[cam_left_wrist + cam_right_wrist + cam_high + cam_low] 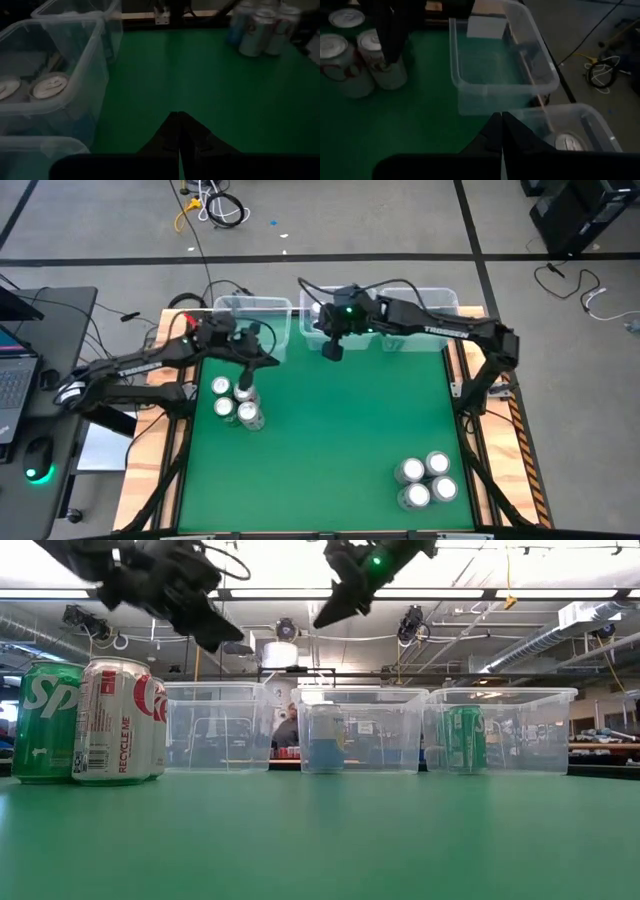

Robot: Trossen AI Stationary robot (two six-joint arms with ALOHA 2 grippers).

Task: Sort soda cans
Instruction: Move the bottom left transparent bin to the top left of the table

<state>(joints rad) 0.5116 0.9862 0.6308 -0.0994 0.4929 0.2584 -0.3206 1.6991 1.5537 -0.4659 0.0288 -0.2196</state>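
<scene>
eight cans [240,405] wait at the table's [320,450] edges, few binned [345,315], both grippers [247,378] [331,350] pinched shut, empty.

Both arms are dark, built of slim tubular links joined by chunkier housings, and each carries a white "TROSSEN" wordmark along its forearm, the left arm [140,370] and the right arm [450,330] alike. A small green light glows on the right arm's wrist housing just beside the middle clear bin [318,315], and thin black cables loop over the left arm's wrist. Each gripper ends in two flat, matte black fingers tapering to narrow tips, the left gripper [179,131] and the right gripper [501,129] alike.
</scene>
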